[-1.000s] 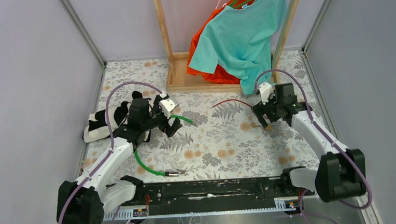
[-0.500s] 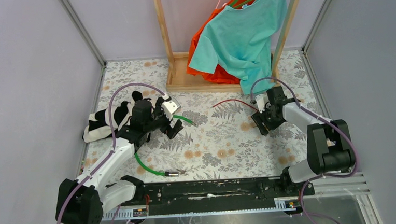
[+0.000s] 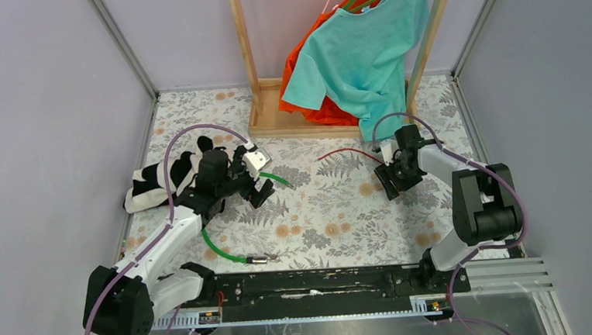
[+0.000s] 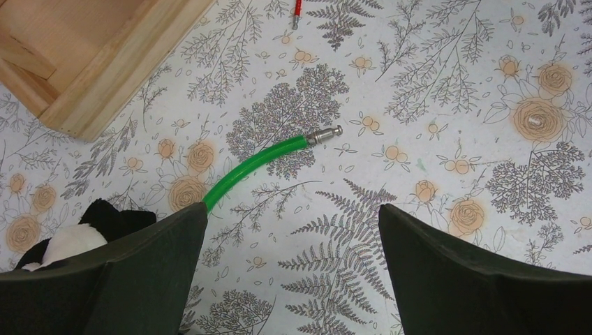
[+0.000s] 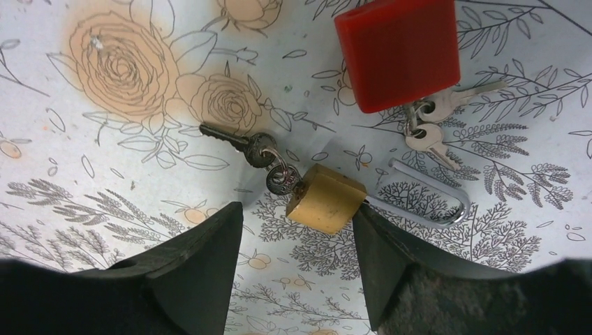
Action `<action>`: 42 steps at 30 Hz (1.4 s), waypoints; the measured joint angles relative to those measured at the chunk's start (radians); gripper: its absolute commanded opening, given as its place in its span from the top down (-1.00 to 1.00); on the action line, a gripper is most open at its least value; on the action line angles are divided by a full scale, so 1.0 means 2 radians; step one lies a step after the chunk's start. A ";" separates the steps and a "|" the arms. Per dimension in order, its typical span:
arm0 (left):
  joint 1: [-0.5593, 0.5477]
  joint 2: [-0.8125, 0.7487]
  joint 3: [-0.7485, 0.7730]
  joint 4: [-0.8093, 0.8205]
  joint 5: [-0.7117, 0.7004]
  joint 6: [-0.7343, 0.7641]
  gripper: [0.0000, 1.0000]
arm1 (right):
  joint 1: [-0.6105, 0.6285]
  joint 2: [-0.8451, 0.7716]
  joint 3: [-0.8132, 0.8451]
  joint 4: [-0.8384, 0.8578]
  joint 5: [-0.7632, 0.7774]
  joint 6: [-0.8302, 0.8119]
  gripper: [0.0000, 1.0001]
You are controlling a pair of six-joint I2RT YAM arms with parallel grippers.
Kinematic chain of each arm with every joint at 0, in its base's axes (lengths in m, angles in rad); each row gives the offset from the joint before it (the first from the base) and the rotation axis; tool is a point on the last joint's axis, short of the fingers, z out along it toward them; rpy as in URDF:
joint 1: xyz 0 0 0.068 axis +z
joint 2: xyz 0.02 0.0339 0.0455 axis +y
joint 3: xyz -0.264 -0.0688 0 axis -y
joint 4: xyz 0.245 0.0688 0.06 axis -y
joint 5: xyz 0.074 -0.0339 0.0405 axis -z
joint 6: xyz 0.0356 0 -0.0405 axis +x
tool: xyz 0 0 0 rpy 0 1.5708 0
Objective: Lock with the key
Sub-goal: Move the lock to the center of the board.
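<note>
In the right wrist view a brass padlock (image 5: 325,199) lies on the floral table with its silver shackle (image 5: 427,204) out to the right. A dark key (image 5: 229,141) lies beside it on a ring at the lock's left end. A red padlock (image 5: 398,50) with small silver keys (image 5: 434,132) lies just beyond. My right gripper (image 5: 298,211) is open just above the table, its jaws on either side of the brass padlock's near edge. In the top view my right gripper (image 3: 387,180) hides the locks. My left gripper (image 3: 259,182) is open and empty over the table (image 4: 293,209).
A green cable (image 4: 250,167) with a metal tip (image 4: 324,134) lies ahead of my left gripper and runs toward the front (image 3: 217,247). A red cable (image 3: 346,154) lies mid-table. A black-and-white cloth (image 3: 152,182) lies left. A wooden rack (image 3: 273,124) with a teal shirt (image 3: 364,54) stands behind.
My right arm has folded in and its gripper has come down and slightly back over the padlocks. My left arm has hardly moved.
</note>
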 measured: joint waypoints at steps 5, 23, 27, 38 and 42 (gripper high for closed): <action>-0.002 0.003 0.000 0.000 -0.003 0.000 -1.00 | 0.000 0.017 0.016 -0.005 0.012 0.018 -0.13; -0.006 0.011 0.001 -0.007 -0.019 0.035 -1.00 | 0.029 0.021 0.031 -0.025 0.027 0.064 0.33; -0.006 0.047 0.028 -0.042 -0.045 0.072 -1.00 | 0.084 0.013 0.031 -0.026 0.017 0.075 0.35; -0.006 0.091 0.107 -0.066 -0.051 0.069 -1.00 | 0.219 0.037 0.039 -0.011 -0.029 0.128 0.13; -0.006 0.096 0.102 -0.063 -0.044 0.059 -1.00 | 0.253 0.038 0.043 0.010 -0.060 0.154 -0.38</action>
